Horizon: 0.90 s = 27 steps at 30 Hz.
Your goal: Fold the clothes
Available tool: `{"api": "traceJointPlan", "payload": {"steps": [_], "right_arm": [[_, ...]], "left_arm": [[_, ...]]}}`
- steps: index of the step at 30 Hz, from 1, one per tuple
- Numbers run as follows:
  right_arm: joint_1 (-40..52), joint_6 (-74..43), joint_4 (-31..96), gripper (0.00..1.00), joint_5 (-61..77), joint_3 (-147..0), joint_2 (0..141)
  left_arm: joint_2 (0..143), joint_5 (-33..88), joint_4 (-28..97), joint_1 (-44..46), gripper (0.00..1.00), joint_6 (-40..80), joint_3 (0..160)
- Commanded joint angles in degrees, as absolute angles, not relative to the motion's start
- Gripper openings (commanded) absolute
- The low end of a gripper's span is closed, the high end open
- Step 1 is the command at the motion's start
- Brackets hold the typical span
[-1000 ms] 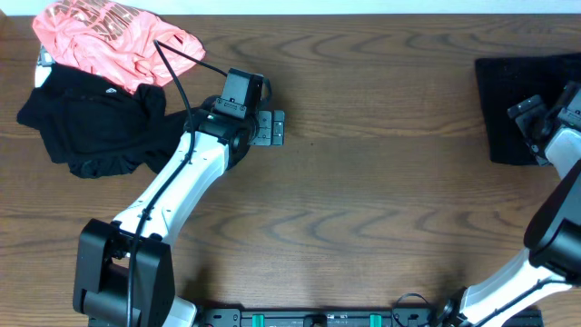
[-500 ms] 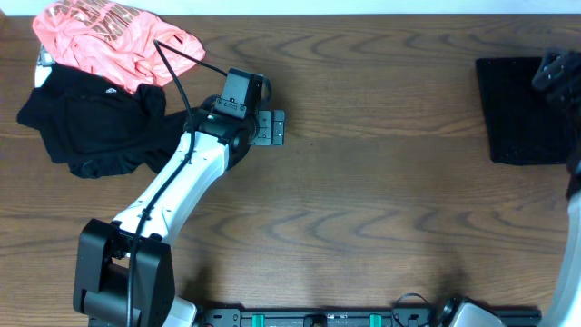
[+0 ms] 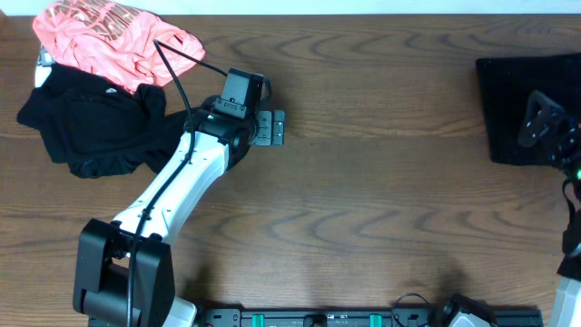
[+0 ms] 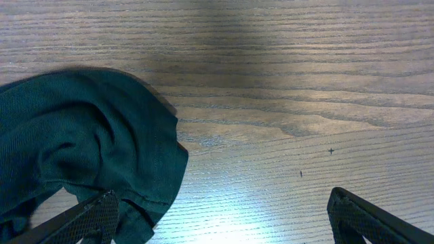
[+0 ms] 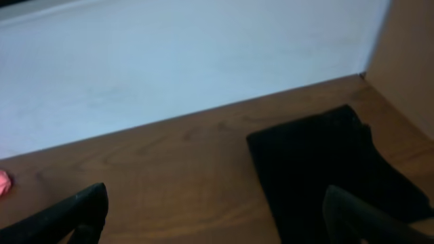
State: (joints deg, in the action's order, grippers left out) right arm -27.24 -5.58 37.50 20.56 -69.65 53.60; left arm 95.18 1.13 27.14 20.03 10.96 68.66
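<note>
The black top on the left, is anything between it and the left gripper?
Nothing visible. The open left gripper hangs right beside the black top, whose edge lies by one finger in the wrist view. The pink shirt overlaps the top's far side.

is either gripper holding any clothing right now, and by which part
Nothing is held. The left gripper is open at the edge of the black top; the right gripper is open over the black speckled garment.

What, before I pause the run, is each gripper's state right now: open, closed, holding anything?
Left gripper: open, holding nothing.
Right gripper: open, holding nothing, above the black speckled garment.
</note>
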Motion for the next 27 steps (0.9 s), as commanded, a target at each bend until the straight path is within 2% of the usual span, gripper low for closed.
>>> {"api": "traceJointPlan", "payload": {"steps": [1,10,22,27], "right_arm": [[-26.94,-4.16,39.48,0.99,19.68,-69.73,53.45],[-26.94,-4.21,50.65,0.99,19.75,-69.69,54.13],[-26.94,-5.63,52.53,0.99,21.23,-69.69,54.76],[-23.66,0.08,53.84,0.99,7.05,-69.67,54.28]], "left_arm": [[95.53,1.04,27.29,20.21,0.98,11.70,68.69],[95.53,1.04,27.29,20.21,0.98,11.70,68.69],[95.53,1.04,27.31,20.21,0.98,11.70,68.69],[95.53,1.04,27.29,20.21,0.98,11.70,68.69]]}}
